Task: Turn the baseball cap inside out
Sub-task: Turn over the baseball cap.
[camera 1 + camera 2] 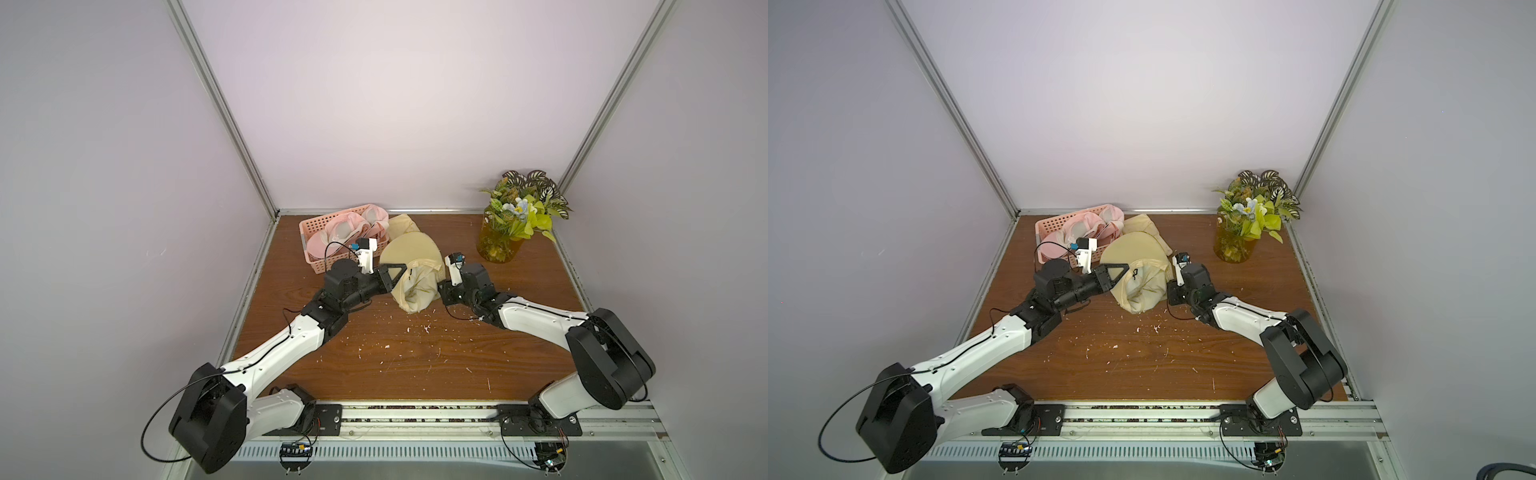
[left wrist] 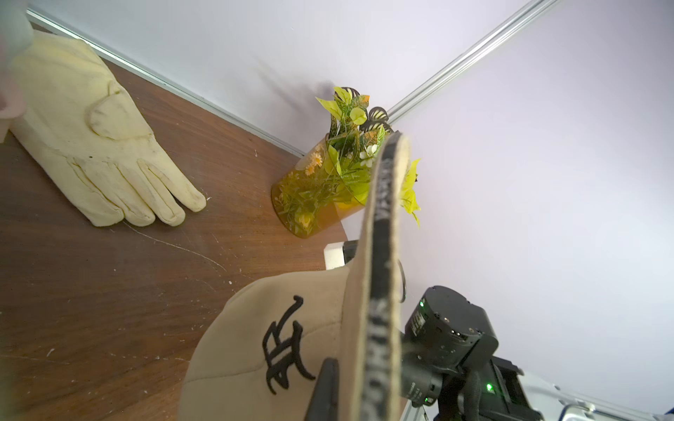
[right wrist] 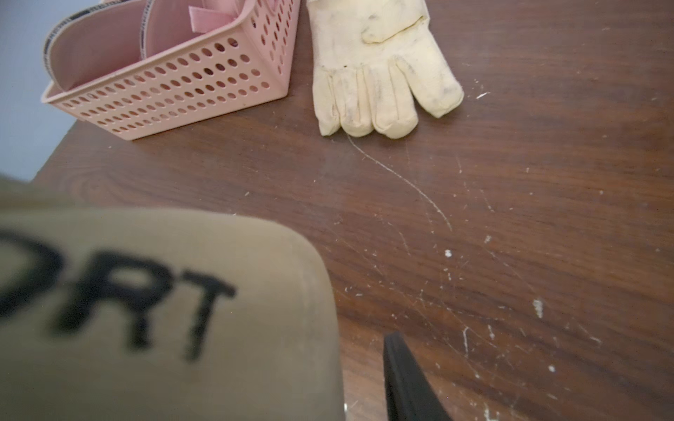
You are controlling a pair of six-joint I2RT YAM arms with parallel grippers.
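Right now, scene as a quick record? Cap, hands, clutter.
baseball cap: beige, crumpled, brim up, black logo showing
left hand: shut on the cap's edge
right hand: at the cap's opposite side, grip unclear
basket: pink, holds pink caps, back left
glove: pale yellow, flat beside basket
vase: amber, leafy, back right

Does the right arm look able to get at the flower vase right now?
Probably yes. The flower vase stands on that arm's side of the table, with nothing between it and the right fingers. They would first have to come away from the cap.
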